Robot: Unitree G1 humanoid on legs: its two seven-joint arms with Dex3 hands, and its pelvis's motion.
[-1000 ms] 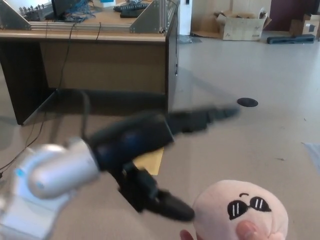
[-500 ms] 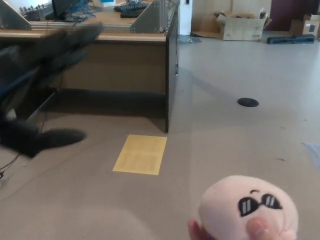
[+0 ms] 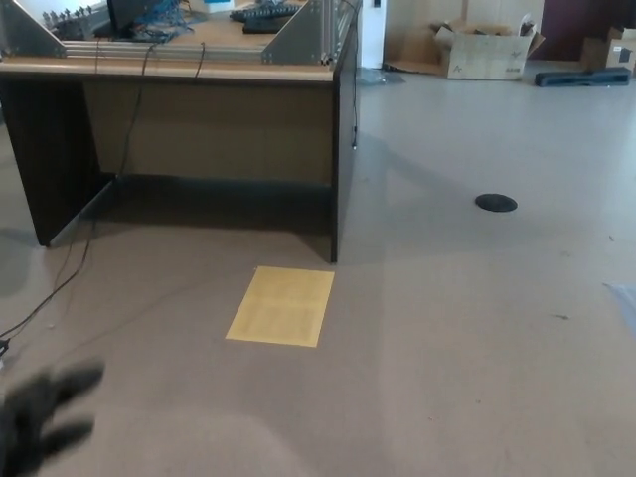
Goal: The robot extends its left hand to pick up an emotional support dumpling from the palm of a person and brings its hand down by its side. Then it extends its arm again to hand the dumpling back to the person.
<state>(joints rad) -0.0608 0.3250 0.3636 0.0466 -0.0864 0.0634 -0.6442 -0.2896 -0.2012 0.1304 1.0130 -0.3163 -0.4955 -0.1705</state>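
My left hand shows as a dark blur in the bottom left corner of the head view, low above the floor. Two of its fingers point right and stand apart, with nothing between them. Neither the pink dumpling nor the person's hand is in view. My right hand does not show.
A wooden desk with dark side panels stands at the back left, with cables trailing down to the floor. A yellow sheet lies on the floor in front of it. A black round floor cover sits to the right, and a cardboard box is far back.
My left arm swung from the middle, away to the left, and then down into the bottom left corner. The dumpling and the person's fingers at the bottom right have left the picture.
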